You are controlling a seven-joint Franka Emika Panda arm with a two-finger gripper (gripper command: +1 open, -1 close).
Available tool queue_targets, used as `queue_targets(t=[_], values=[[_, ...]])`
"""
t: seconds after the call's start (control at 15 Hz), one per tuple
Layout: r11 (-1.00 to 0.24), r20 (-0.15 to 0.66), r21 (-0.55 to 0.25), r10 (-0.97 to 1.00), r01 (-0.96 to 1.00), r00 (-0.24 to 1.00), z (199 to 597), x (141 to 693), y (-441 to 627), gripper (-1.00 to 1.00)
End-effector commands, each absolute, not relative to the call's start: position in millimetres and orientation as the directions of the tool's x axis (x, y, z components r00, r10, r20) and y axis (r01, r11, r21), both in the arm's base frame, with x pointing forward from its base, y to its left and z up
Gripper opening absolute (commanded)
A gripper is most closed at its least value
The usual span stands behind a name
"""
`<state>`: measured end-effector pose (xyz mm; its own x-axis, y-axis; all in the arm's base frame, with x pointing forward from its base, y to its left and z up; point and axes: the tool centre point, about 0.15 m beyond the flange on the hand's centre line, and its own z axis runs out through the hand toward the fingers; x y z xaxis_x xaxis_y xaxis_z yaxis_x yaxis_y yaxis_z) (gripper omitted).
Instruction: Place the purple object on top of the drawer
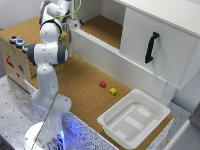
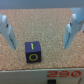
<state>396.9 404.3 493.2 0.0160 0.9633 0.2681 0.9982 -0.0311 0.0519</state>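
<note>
In the wrist view the purple object [image 2: 32, 52], a small cube with yellow markings, rests on a brown cork surface. My gripper [image 2: 38, 45] hangs above it, open. The cube lies between the two fingers [image 2: 7, 31], closer to one, and touches neither. In the exterior view my gripper [image 1: 75, 23] is at the back, over the cork top of the wooden box; the drawer [image 1: 165, 30] is a large white cabinet with a black bar handle [image 1: 151, 47]. The arm hides the cube in that view.
A small red block [image 1: 103, 84] and a yellow block [image 1: 113, 91] lie on the cork table. A shallow white tub [image 1: 134, 117] stands at the front right of the exterior view. A wooden box with coloured buttons [image 1: 17, 42] is at its left.
</note>
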Motion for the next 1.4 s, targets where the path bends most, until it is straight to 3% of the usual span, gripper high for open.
queue_targets(t=[0.0, 0.2, 1.2, 1.27, 1.33], values=[[-0.115, 0.044, 0.072, 0.993, 0.991, 0.112, 518, 388, 385, 1.0], [-0.203, 0.069, 0.01, 0.977, 0.979, 0.202, 523, 383, 373, 1.0], [-0.203, 0.069, 0.01, 0.977, 0.979, 0.202, 523, 383, 373, 1.0], [-0.195, 0.145, 0.048, 0.972, 0.98, 0.187, 512, 375, 366, 1.0], [-0.145, 0.141, 0.049, 0.981, 0.988, 0.137, 518, 371, 357, 1.0]])
